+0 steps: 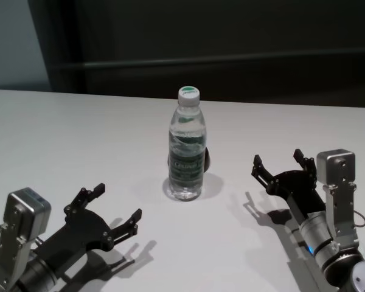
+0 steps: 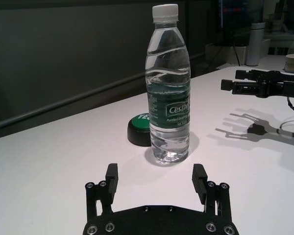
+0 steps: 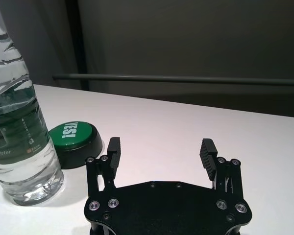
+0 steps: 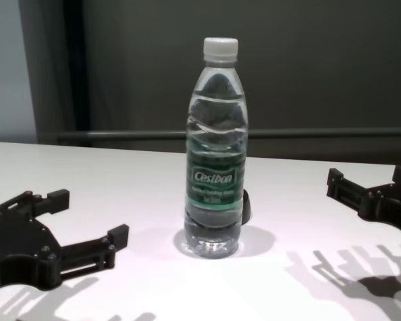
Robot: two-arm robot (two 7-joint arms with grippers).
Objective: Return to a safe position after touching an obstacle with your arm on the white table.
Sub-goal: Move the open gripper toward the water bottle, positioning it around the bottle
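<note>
Wrist views reveal a green button [image 3: 73, 138] behind the upright bottle [image 1: 187, 149].

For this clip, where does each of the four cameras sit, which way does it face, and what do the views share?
Head view: high, looking forward and down at the white table; shows left gripper and right gripper, both open, either side of the water bottle.
Chest view: low at the table's near edge, facing the bottle level; both grippers at the frame edges.
Left wrist view: behind its open fingers, facing the bottle; right gripper beyond.
Right wrist view: behind its fingers, facing the green button.
Shared: all four show the bottle.
</note>
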